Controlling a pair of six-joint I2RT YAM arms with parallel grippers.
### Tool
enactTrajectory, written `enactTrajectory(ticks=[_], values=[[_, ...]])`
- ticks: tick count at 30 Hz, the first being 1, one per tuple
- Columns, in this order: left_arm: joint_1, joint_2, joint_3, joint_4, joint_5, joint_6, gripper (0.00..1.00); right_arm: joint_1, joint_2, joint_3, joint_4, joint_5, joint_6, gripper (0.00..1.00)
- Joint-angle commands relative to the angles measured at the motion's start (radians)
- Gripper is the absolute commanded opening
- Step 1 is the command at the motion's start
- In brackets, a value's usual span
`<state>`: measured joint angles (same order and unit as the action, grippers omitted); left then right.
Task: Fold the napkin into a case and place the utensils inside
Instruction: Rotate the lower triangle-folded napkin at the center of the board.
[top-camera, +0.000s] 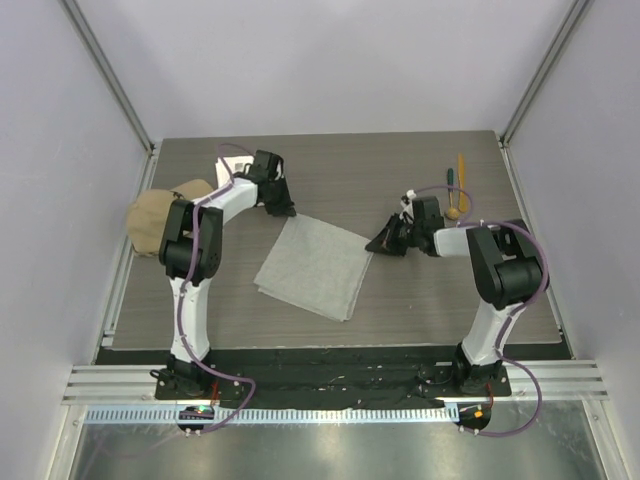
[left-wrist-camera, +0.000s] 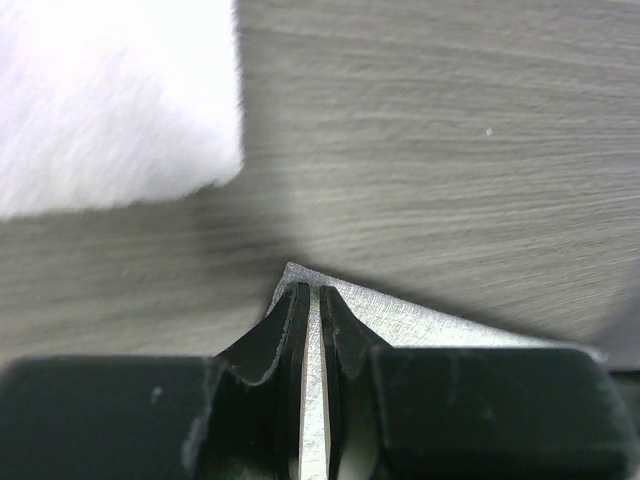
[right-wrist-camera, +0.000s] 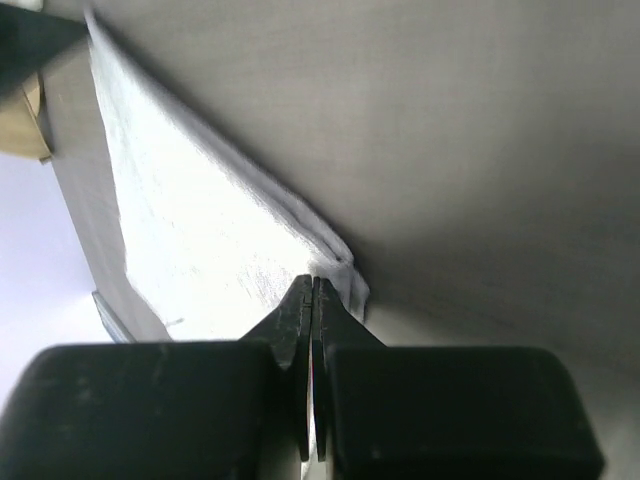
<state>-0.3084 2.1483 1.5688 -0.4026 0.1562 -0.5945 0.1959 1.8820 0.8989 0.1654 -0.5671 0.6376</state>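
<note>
Your napkin (top-camera: 315, 268) lies at the centre of the tabletop (top-camera: 420, 300), set diamond-wise, with doubled layers showing along its near edge. Your left end effector (top-camera: 283, 208) is down at the far corner of the cloth. Its wrist view shows the jaws nearly together with a thin strip of grey cloth pinched between them, so it has hold of that corner. Your right end effector (top-camera: 383, 243) is at the right-hand corner. Its wrist view shows the jaws pressed fully together at the tip of the cloth, where stacked layers meet. A pale sliver sits between the fingers, so that corner is gripped as well. The utensils (top-camera: 461, 178) lie at the far right of the tabletop, well apart from the napkin and beyond the right arm's wrist. The teal-handled piece (top-camera: 450, 177) and the orange-yellow stick (top-camera: 461, 165) lie side by side, and the wooden-bowled piece (top-camera: 453, 212) lies just nearer. None of them touches the cloth. A white towel (top-camera: 238, 163) lies at the far left, partly hidden by the left arm; the left wrist view shows it near the napkin's far corner but apart from it. A tan cap (top-camera: 160, 215) sits at the left edge of the tabletop, beside the left arm's elbow.
</note>
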Motion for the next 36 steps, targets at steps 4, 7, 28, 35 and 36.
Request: enactTrajectory(ticks=[4, 7, 28, 35, 36], values=[[-0.018, 0.102, 0.128, 0.053, 0.129, 0.022, 0.14, 0.082, -0.265, -0.339, 0.057, 0.098, 0.171, 0.01], [-0.034, 0.133, 0.183, 0.067, 0.169, 0.012, 0.14, 0.196, -0.367, -0.428, 0.123, 0.121, 0.278, 0.02], [-0.104, -0.292, -0.025, -0.073, 0.097, 0.025, 0.36, 0.172, -0.271, 0.024, -0.300, 0.162, -0.115, 0.07], [-0.184, -0.341, -0.176, -0.051, 0.114, 0.007, 0.27, 0.169, -0.290, -0.021, -0.288, 0.164, -0.115, 0.07], [-0.198, -0.341, -0.188, -0.050, 0.106, 0.009, 0.26, 0.169, -0.293, -0.023, -0.293, 0.161, -0.124, 0.07]])
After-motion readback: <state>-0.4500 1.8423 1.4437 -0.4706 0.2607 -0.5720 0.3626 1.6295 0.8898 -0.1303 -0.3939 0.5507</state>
